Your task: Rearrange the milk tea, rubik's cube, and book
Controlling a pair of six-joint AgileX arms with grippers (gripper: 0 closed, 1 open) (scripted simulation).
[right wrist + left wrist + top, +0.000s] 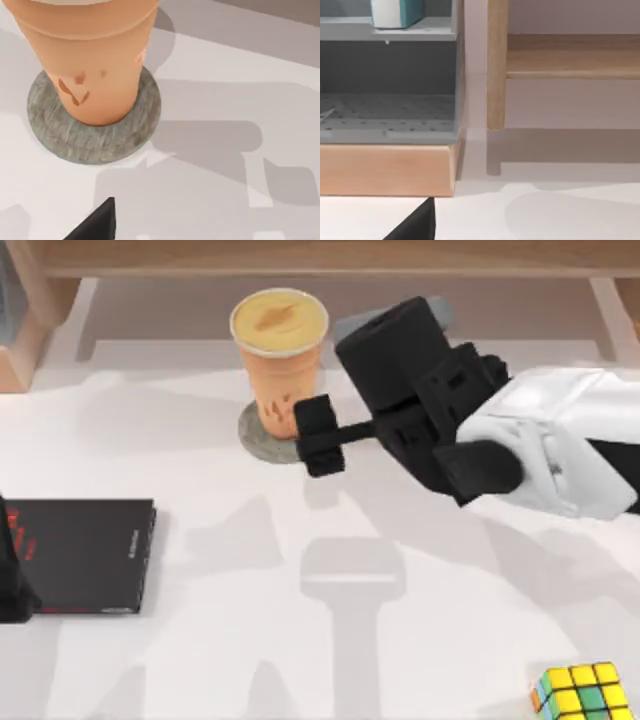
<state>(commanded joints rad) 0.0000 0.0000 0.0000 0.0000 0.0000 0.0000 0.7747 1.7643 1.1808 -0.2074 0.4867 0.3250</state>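
Observation:
The milk tea [279, 350], a tall orange cup with a yellow lid, stands upright on a flat grey disc [262, 445] at the back middle of the table. My right gripper [318, 436] is open just right of the cup's base, holding nothing. The right wrist view has the cup [85, 60] close ahead on the disc [90, 140]. The rubik's cube [583, 692] sits at the front right edge. The teal and white box stands on a grey shelf in the left wrist view. My left gripper [12, 580] is parked at the far left edge.
A thin black book with red marks [85, 555] lies flat at the left, partly under the left arm. A wooden frame [320, 260] runs along the back. A grey shelf unit with a wooden base [385, 167] stands at the left.

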